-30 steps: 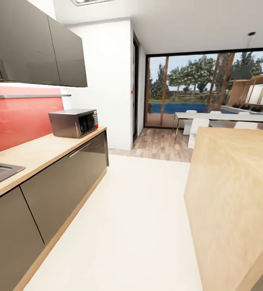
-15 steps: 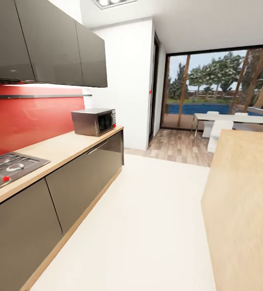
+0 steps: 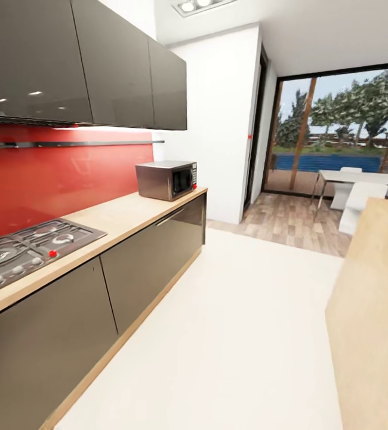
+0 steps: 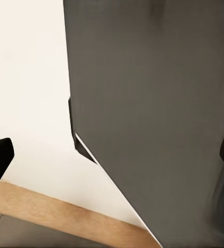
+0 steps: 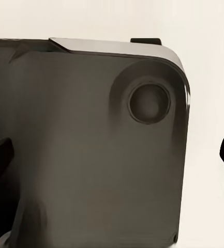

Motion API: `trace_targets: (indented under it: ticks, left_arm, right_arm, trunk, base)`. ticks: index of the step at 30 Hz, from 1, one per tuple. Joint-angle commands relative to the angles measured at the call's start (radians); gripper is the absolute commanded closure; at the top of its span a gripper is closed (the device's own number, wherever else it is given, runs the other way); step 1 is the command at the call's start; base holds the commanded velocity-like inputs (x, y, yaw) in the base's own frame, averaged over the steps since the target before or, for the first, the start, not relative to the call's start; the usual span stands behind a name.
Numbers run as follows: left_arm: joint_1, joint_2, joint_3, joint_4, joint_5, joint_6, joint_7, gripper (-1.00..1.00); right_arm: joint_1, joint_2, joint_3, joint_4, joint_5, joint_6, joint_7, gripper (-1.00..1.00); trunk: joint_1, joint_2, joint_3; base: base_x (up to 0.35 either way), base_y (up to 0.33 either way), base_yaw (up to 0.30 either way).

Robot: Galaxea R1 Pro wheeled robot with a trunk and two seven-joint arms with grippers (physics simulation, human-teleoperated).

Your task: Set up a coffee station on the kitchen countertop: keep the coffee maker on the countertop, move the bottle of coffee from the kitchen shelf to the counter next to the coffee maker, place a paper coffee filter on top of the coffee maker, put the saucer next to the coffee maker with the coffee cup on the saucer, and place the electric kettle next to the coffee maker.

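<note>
Both hands, left hand and right hand, are hanging wide open and empty; I'm scanning the tabletop for the coffee things.

Kitchen countertop: light wood-grain, matt. Base cabinets below it: dark grey, glossy, with a wood-look plinth. Wall cabinets above it: the same dark gloss (ceiling lights reflected). Backsplash behind the countertop: red, smooth, high sheen. Hob set into the countertop: brushed metal. Microwave on the countertop: brushed steel casing, dark glossy door. Floor beside the countertop: pale, smooth, matt. Island across from the countertop: light wood, matt.
</note>
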State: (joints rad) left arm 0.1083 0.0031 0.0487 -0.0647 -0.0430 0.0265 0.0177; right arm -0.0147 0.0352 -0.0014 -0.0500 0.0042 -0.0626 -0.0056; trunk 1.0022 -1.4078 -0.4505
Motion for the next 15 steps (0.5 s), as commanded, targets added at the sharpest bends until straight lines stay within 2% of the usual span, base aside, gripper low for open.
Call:
trace_targets:
  ticks: [1,15]
  left_arm:
    - [0.001,-0.001,0.005,-0.003,-0.005,0.003,0.002,-1.00]
    - [0.001,0.001,0.010,0.000,-0.005,0.003,0.002,-1.00]
  right_arm:
    - [-0.001,0.000,0.000,0.001,0.000,-0.003,-0.001,-1.00]
    - [0.000,0.000,0.000,0.001,0.000,-0.003,-0.001,-1.00]
  trunk:
    - [-0.004,0.007,0.002]
    - [-0.058,0.105,0.046]
  base:
    - [0.000,0.000,0.280]
    - [0.000,0.000,0.280]
